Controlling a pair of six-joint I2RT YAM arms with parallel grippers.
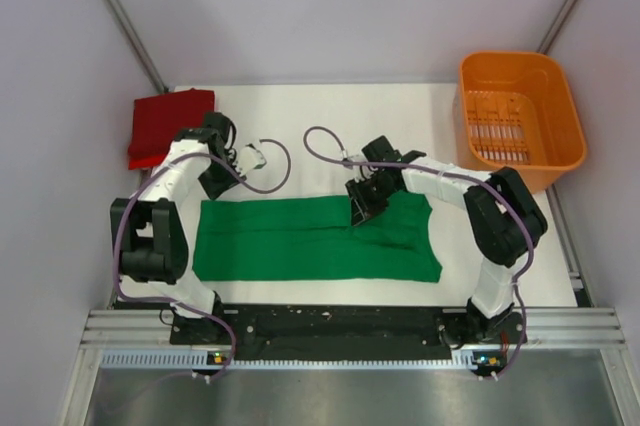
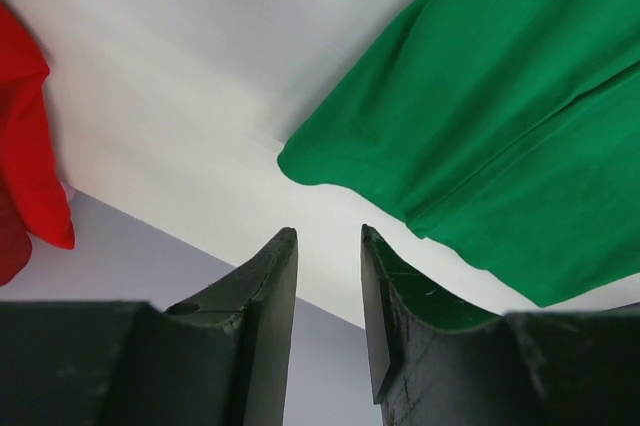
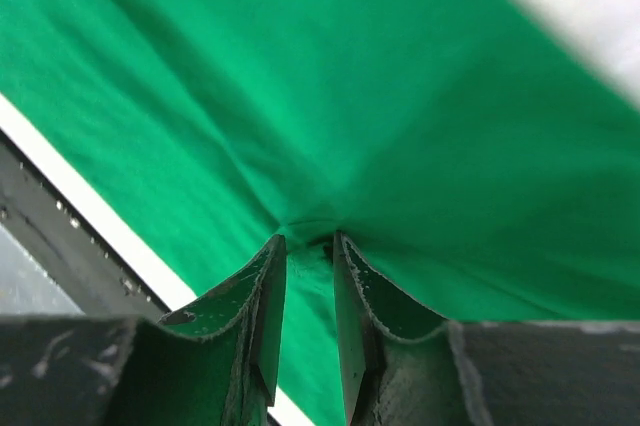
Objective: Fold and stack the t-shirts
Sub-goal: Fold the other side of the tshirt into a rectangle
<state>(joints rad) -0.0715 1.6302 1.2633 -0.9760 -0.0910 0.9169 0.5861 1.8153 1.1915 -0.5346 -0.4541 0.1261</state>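
The green t-shirt (image 1: 300,241) lies flat on the white table as a long folded strip in front of the arm bases. The dark red t-shirt (image 1: 165,126) sits folded at the back left corner. My right gripper (image 1: 360,211) is low over the green shirt, in from its far edge, right of middle; in the right wrist view (image 3: 308,238) its jaws stand a little apart over a pucker of green cloth (image 3: 350,96). My left gripper (image 1: 218,184) hovers just beyond the shirt's far left corner; in the left wrist view (image 2: 328,234) its jaws stand apart and empty, the green corner (image 2: 500,116) to the right and the red shirt (image 2: 25,146) to the left.
An orange plastic basket (image 1: 510,58) stands at the back right corner. Purple cables (image 1: 275,174) loop over the table behind the green shirt. A black rail (image 1: 330,321) runs along the near edge. Grey walls close in the sides and back.
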